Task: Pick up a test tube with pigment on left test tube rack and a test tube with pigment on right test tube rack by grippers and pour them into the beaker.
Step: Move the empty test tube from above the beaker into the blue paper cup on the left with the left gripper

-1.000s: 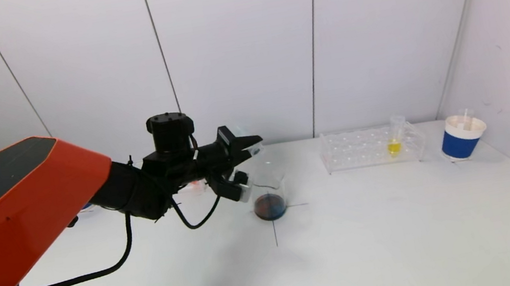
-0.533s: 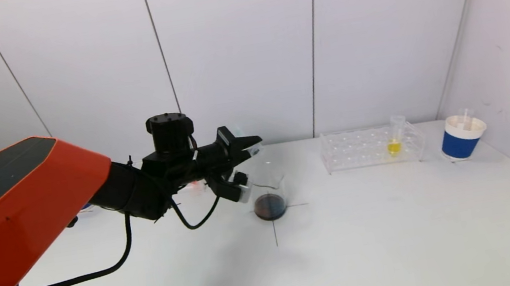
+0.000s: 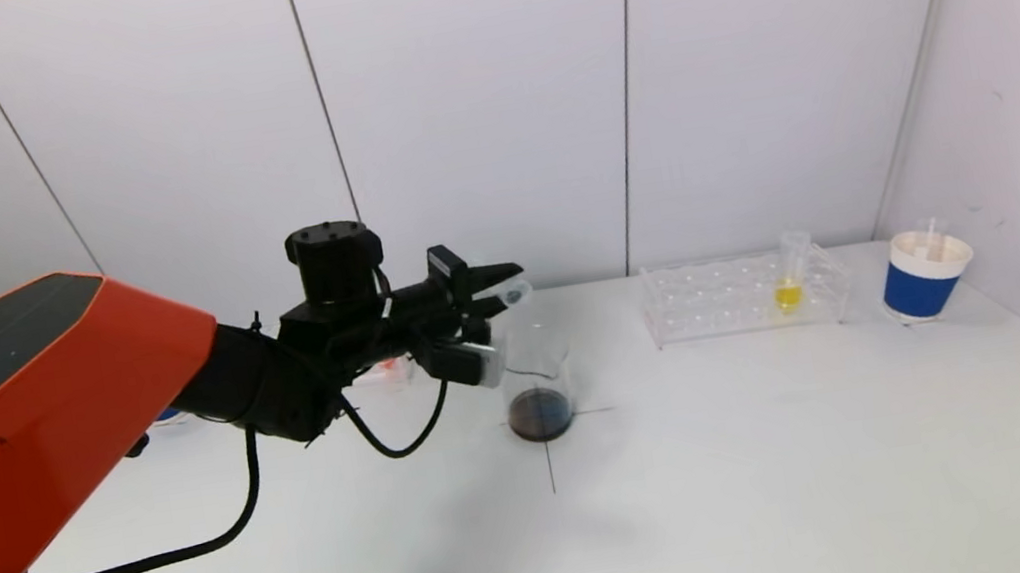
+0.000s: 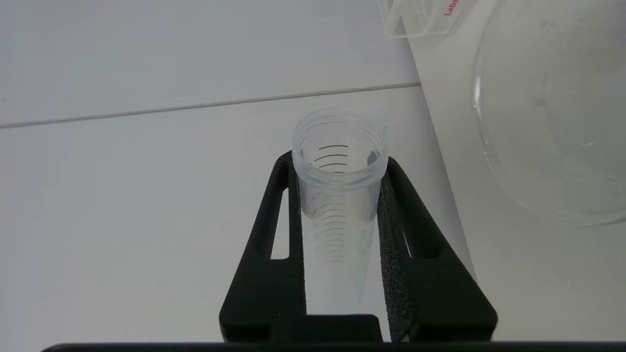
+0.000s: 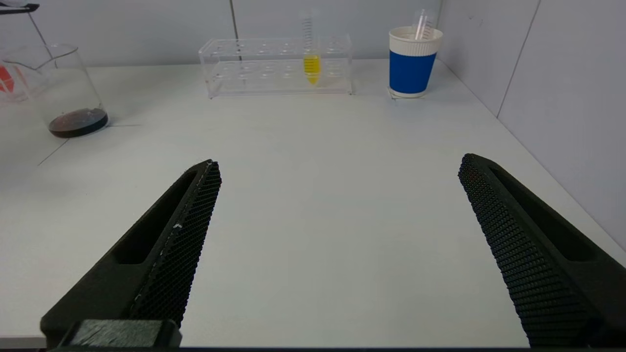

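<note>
My left gripper (image 3: 495, 305) is shut on a clear, nearly empty test tube (image 4: 337, 195). It holds the tube roughly level above the rim of the glass beaker (image 3: 535, 374), whose bottom holds dark liquid. In the left wrist view the tube's open mouth points towards me, with the beaker (image 4: 552, 112) off to one side. The right test tube rack (image 3: 739, 298) holds a tube with yellow pigment (image 3: 788, 290). My arm hides most of the left rack (image 3: 386, 373). The right gripper (image 5: 340, 166) is open and empty over bare table, out of the head view.
A blue and white paper cup (image 3: 925, 275) with an empty tube in it stands right of the right rack, near the side wall. Black cross lines mark the table under the beaker. White walls close the table at the back and right.
My left gripper has turned and risen slightly, bringing the tube closer to level. The liquid in the beaker has gone from bluish to dark. The right side is unchanged.
</note>
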Controlling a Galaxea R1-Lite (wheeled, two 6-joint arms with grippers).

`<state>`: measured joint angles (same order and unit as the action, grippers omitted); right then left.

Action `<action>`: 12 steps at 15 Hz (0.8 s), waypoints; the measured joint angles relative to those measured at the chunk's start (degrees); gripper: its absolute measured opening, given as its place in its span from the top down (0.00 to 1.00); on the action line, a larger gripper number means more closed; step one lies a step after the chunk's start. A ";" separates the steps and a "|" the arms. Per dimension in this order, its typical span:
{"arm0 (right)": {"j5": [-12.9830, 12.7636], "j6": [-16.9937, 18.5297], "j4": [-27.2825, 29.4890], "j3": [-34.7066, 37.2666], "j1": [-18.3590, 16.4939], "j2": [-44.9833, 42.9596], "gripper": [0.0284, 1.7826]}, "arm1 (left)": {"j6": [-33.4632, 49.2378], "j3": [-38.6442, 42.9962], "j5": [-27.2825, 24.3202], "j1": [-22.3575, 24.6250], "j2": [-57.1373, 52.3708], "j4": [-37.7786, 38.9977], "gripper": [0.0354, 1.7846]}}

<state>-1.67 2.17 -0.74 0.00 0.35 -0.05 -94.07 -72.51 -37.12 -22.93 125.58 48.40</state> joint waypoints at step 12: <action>0.00 0.00 0.00 0.00 0.00 0.00 0.01 | 43.08 0.24 10.11 -0.30 -5.29 1.21 0.76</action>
<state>-1.67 2.17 -0.74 0.00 0.35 -0.05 -50.99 -72.27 -27.01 -23.24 120.28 49.60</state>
